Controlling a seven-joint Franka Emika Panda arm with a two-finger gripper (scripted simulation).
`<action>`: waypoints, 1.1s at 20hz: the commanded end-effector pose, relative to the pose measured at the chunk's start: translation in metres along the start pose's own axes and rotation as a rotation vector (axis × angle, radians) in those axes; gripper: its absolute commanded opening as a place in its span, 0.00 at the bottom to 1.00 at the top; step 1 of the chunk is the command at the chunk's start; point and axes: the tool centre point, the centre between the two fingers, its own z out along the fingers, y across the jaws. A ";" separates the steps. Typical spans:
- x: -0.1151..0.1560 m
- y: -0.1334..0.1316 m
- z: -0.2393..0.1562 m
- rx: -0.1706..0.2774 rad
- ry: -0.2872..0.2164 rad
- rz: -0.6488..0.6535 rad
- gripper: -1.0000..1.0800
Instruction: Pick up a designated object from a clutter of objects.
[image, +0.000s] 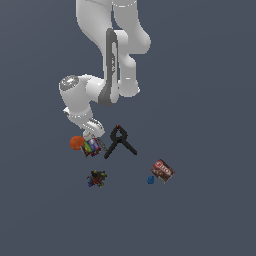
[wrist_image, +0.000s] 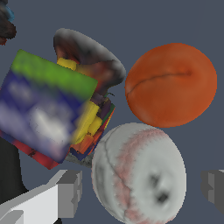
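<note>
Pincer (wrist_image: 138, 192) is sitting low over the clutter, released: in the wrist view one finger (wrist_image: 65, 192) is showing at the lower left of the frame, the other at the lower right edge, with the white baseball (wrist_image: 140, 175) between them. Gaps are visible on both sides, so nothing is being squeezed yet.

In the exterior view the baseball is hidden under the arm's hand; only the orange ball (image: 76, 143) and the rainbow cube (image: 92, 147) are peeking out, left of centre. The target is sitting just beside both.

Risks, my read:
- Cube (wrist_image: 48, 109) is crowding the finger at the lower left. Closing could be catching its corner, jamming the grip or shoving the cube into the baseball.
- Orange ball (wrist_image: 171, 84) is almost touching the baseball. A nudge could be rolling either one away.
- Round target, flat pads: an off-centre squeeze could be squirting it out.

Containers: none showing. No bin, tray or box; everything is lying loose on the grey floor (image: 210, 220). The black clamp (image: 119, 142) is lying close beside the pincer; the red-brown packet (image: 163, 171), the blue piece (image: 150, 180) and the dark toy (image: 96, 178) are lying well apart from the pincer.
</note>
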 end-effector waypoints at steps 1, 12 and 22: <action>0.000 0.000 0.009 0.000 0.001 0.001 0.96; 0.000 0.000 0.016 0.000 0.001 0.001 0.00; 0.002 -0.001 0.007 0.002 0.007 0.002 0.00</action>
